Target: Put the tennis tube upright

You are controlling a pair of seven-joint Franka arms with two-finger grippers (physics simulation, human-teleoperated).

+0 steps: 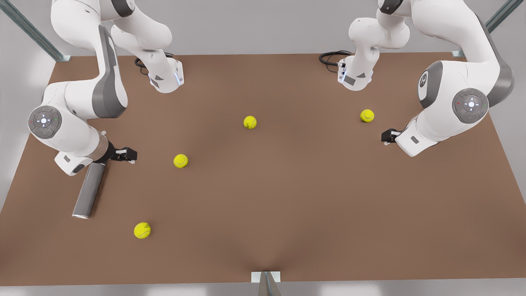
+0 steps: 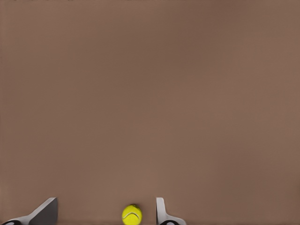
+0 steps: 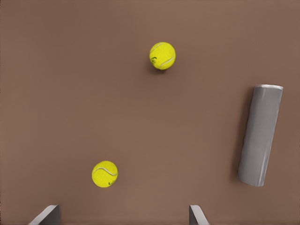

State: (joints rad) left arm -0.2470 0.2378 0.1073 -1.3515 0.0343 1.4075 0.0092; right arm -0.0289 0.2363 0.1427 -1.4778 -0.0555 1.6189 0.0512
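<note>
The tennis tube [image 1: 88, 191] lies flat on its side on the tabletop [image 1: 287, 205], down at the front view's left, its rimmed end pointing toward the near edge and its other end tucked just under the wrist of the arm there. That's the right gripper [image 1: 130, 154], hanging just beside the tube's far end but not touching it. In its own wrist view the fingers [image 3: 47, 214] stand wide apart with nothing between them, and the tube [image 3: 260, 136] sits off to one side with two tennis balls [image 3: 162, 55] on open brown surface. Across the tabletop at the front view's right, the left gripper [image 1: 387, 135] waits, fingers [image 2: 163, 212] spread and empty, a ball [image 2: 132, 214] on the surface in the gap between them. Now the tube itself: hollow, thin-walled, probably light and stiff, with a smooth round side that could roll or slip. The best bet looks like a hold across the body near one end, so the other end can pivot down onto the tabletop — squeeze gently, and keep well apart from the nearest ball [image 1: 142, 230]
</note>
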